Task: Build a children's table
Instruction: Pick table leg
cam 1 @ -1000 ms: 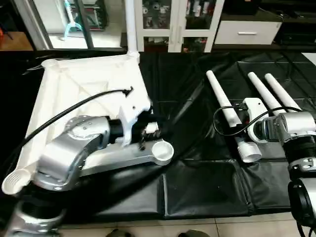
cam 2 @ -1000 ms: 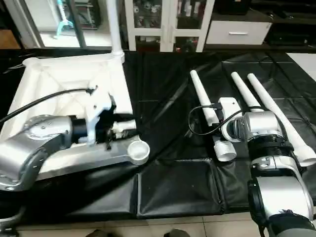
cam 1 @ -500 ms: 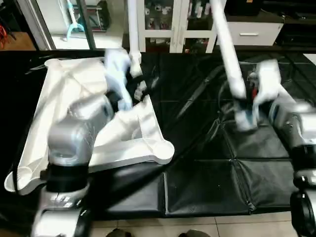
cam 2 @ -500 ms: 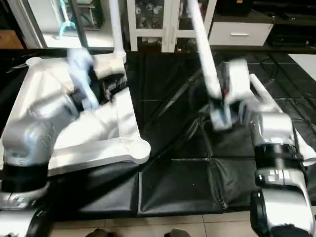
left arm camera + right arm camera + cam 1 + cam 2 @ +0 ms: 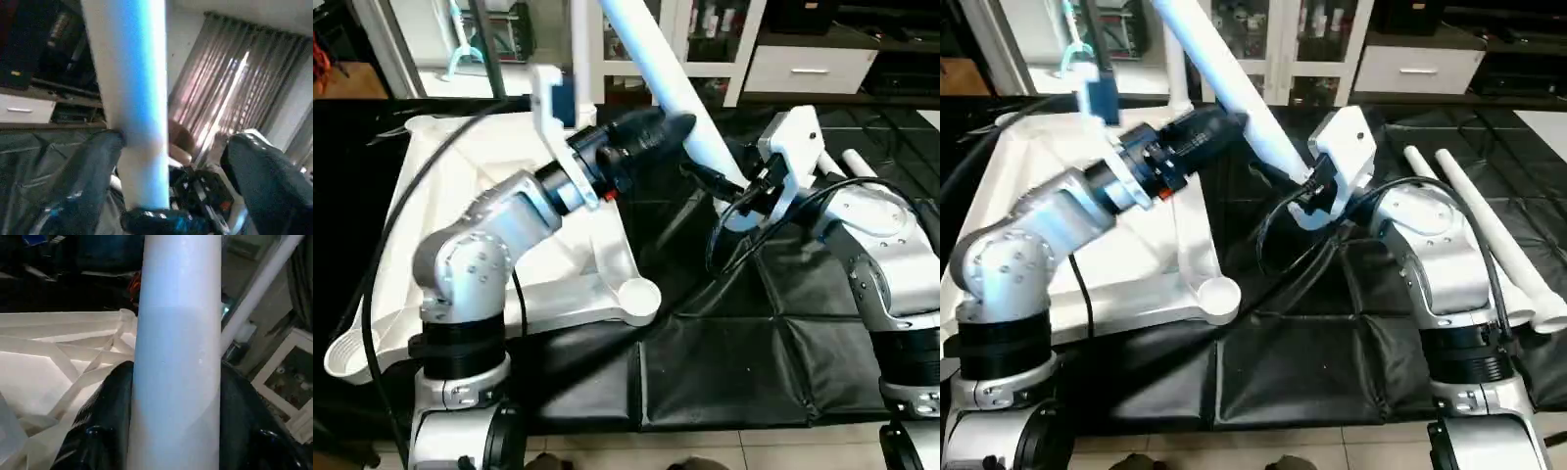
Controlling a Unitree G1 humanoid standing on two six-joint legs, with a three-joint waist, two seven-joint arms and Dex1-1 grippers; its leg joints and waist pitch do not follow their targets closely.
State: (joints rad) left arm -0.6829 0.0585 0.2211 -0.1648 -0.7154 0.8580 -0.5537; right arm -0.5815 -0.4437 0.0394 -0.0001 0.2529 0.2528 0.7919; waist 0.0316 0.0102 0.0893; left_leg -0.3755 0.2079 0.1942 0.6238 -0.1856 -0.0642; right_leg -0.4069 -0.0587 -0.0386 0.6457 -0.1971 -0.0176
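Note:
The children's table top [image 5: 440,176] lies upside down on the left of the black mat, ribs up. One leg [image 5: 578,59] stands in its far corner socket. My right gripper [image 5: 1301,192] is shut on the thick end of another white leg [image 5: 680,93], held tilted up and to the left above the mat; in the right wrist view the leg [image 5: 178,357] sits between both fingers [image 5: 105,421]. My left gripper [image 5: 677,127] is open around the same leg's middle, and one finger [image 5: 98,166] is close beside it. Two more legs [image 5: 1474,211] lie at the right.
The near corner socket [image 5: 638,297] of the top is empty. A black mat [image 5: 734,362] covers the work area, with tiled floor [image 5: 754,452] at its near edge. A white glass-door cabinet [image 5: 646,39] and a drawer unit [image 5: 808,67] stand behind.
My right arm has lifted a leg off the mat and tilted it up to the left. My left arm rose from the table top to that leg and opened its jaws.

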